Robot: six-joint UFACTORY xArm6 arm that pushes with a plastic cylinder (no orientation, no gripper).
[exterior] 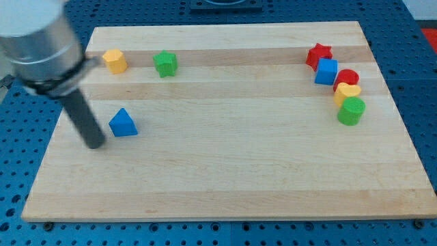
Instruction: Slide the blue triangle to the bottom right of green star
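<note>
Now the blue triangle [123, 123] sits on the wooden worktop [225, 171] near the view's left, below and to the left of the green star [164, 63], and my tip [95, 143] is just beside it on its left. No jaws show, only a rod. A yellow block [115, 61] sits left of the star, and five more blocks huddle at the view's right.

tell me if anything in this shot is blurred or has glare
Camera view: the arm's grey upper housing at the view's top left is soft and smeared, and the dark rod down to my tip is slightly blurred; the blue triangle just to the tip's right and the green star are reasonably sharp; lighting is even, shadows faint, no strong glare on the wooden board.
</note>
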